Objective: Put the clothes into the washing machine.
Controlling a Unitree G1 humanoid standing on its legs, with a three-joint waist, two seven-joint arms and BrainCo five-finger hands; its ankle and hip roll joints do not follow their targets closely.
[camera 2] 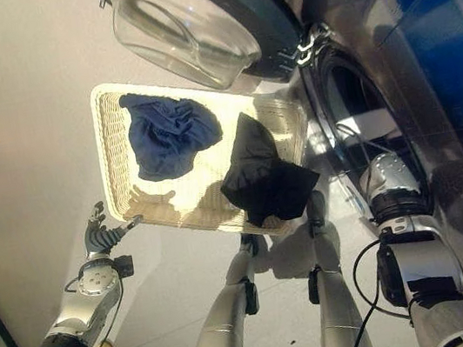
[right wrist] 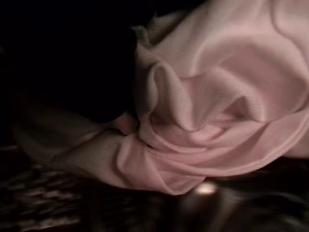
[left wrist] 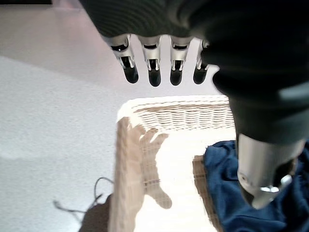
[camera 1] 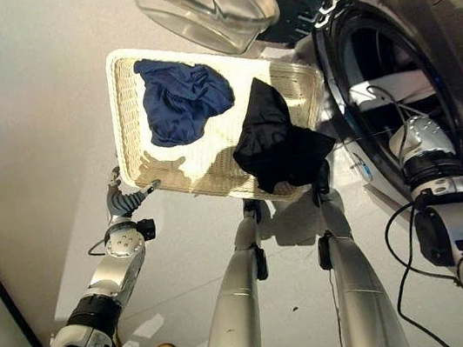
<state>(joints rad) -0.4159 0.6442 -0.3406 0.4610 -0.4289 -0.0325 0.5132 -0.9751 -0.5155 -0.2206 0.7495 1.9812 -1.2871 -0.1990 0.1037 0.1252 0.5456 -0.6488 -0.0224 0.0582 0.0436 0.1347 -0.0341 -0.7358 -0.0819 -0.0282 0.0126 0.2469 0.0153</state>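
Washing machine (camera 1: 426, 63): front-loading, dark-fronted, standing at the robot's right, its round glass door (camera 1: 209, 1) swung open above the far edge of the basket. Basket (camera 1: 131, 123): shallow, pale wicker, rectangular, resting on the light floor (camera 1: 17, 102) just beside the machine's opening. Contents of the basket: one dark blue garment (camera 1: 183, 100), crumpled, lying in the far left part; one black garment (camera 1: 275, 140), bunched, draped over the near right rim and hanging partly outside it. The two garments lie near each other but apart, with bare wicker between them. Left hand (camera 1: 123, 201): at the basket's near left corner, above the rim, fingers (left wrist: 153, 72) straight and spread, holding nothing; in the left wrist view the blue garment shows past the thumb, untouched. Right arm: reaches into the drum through the opening, the right hand hidden inside, so whether its fingers are spread or closed cannot be told. Pale pink cloth (right wrist: 217, 106): seen in the right wrist view, crumpled in folds inside the dark drum, close before the camera; whether the hand touches it cannot be told.
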